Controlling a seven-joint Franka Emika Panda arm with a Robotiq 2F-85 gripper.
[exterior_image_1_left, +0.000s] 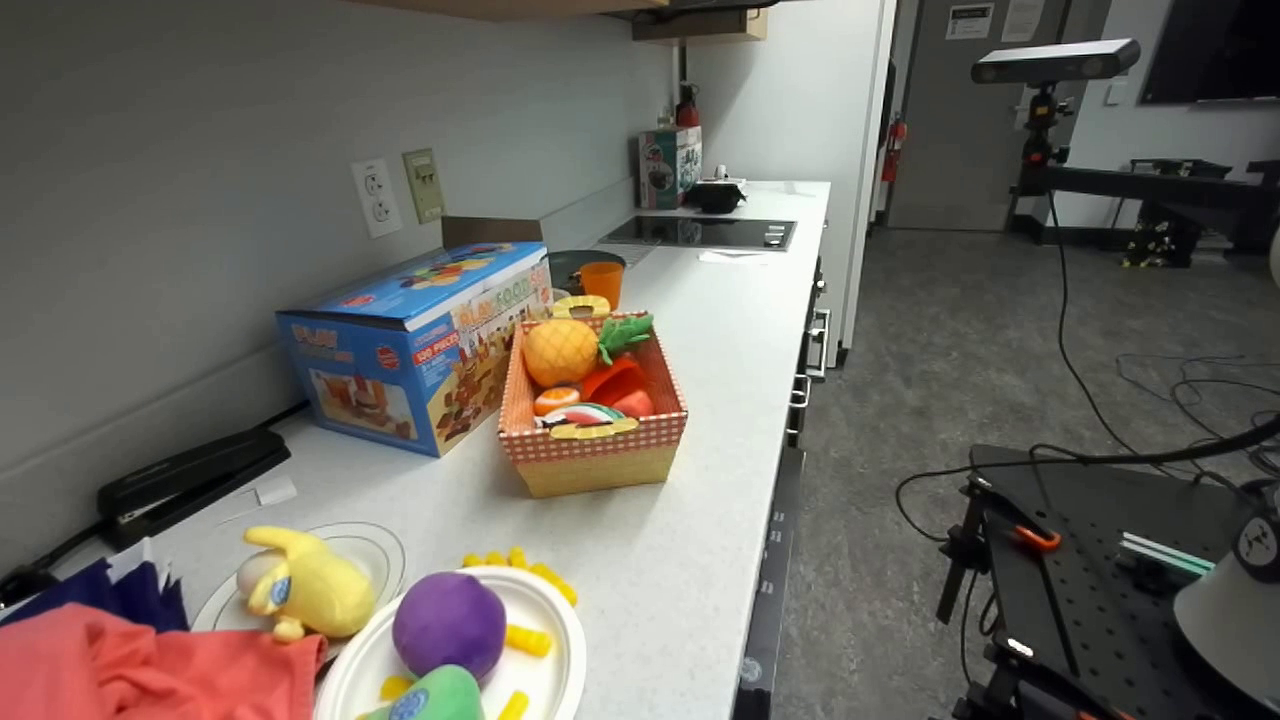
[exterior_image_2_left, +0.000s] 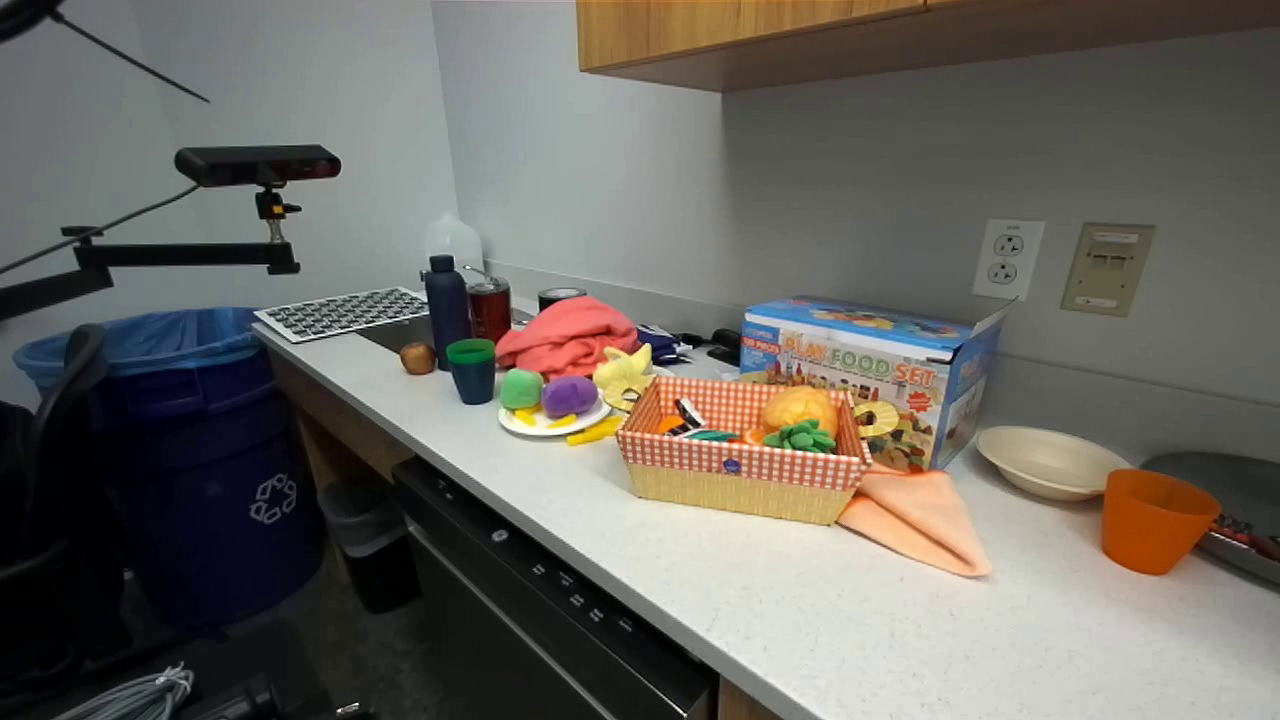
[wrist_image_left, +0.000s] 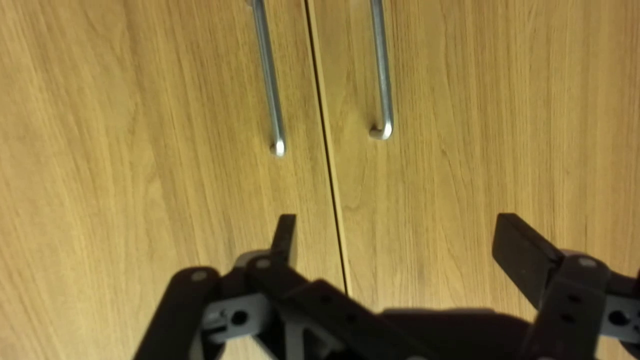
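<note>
In the wrist view my gripper (wrist_image_left: 397, 220) is open, with its two dark fingers wide apart and nothing between them. It faces two wooden cabinet doors, a left door (wrist_image_left: 125, 175) and a right door (wrist_image_left: 475, 125). The doors are shut, with a thin dark gap between them. Each has a bar-shaped metal handle, the left handle (wrist_image_left: 270, 85) and the right handle (wrist_image_left: 383, 65). Both handles lie above the fingertips in the picture, and the fingers look apart from them. A wooden upper cabinet (exterior_image_2_left: 800, 45) shows in an exterior view. The gripper is outside both exterior views.
A checked basket (exterior_image_1_left: 600, 470) (exterior_image_2_left: 735, 490) of toy food stands on the counter beside a blue box (exterior_image_1_left: 370, 340) (exterior_image_2_left: 860, 345). An orange cup (exterior_image_2_left: 1155, 520) and a white plate (exterior_image_1_left: 565, 640) are nearby. A mounted camera (exterior_image_1_left: 1055, 65) and the robot's base (exterior_image_1_left: 1235, 630) stand across from the counter.
</note>
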